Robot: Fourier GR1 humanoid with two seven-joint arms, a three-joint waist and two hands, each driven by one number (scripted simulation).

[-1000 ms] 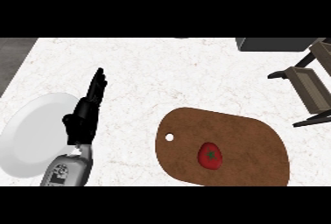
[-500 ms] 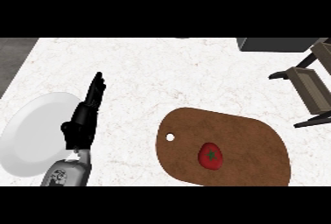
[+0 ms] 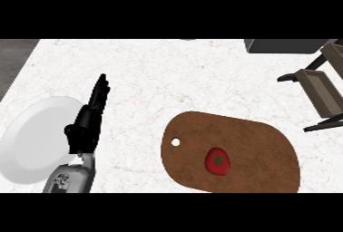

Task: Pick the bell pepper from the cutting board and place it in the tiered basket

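Observation:
A red bell pepper (image 3: 218,161) with a green stem lies on the brown cutting board (image 3: 258,140) at the lower right of the counter. The tiered basket (image 3: 320,86) stands at the right edge, its dark frame and trays partly cut off. My left hand (image 3: 87,121) rests at the lower left with its fingers straight and pointing up the view, well to the left of the board and holding nothing. My right hand does not show.
A white plate (image 3: 30,140) lies at the left edge, just beside my left hand. A dark block (image 3: 281,45) sits at the counter's far right corner. The white marbled counter (image 3: 181,77) stretches between the hand and the basket.
My left hand has shifted slightly, and the view has not drifted. The pepper and board have not moved on the counter.

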